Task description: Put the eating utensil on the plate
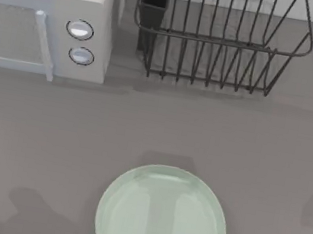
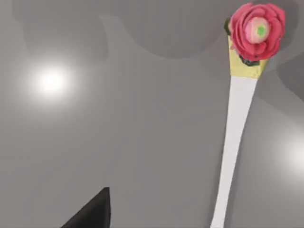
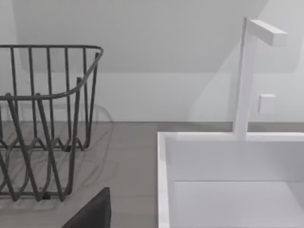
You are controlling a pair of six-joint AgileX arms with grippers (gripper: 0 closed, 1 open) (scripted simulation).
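Spoon point(image 2: 236, 128) lies flat on the desk point(image 2: 118, 142) under the left wrist camera, handle long axis running away toward the rose ornament; left arm nearer. End effector state: cannot tell. Plate point(image 1: 162, 214) empty.

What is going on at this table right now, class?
A two-armed AgileX robot is meant to put a spoon on a plate, and nothing is being held yet. The pale green plate sits bare near the table's front edge. The left wrist view looks down on the white spoon, lying flat on the grey table with its rose-shaped ornament at the handle's end. The right wrist view faces the wire dish rack and the white sink.
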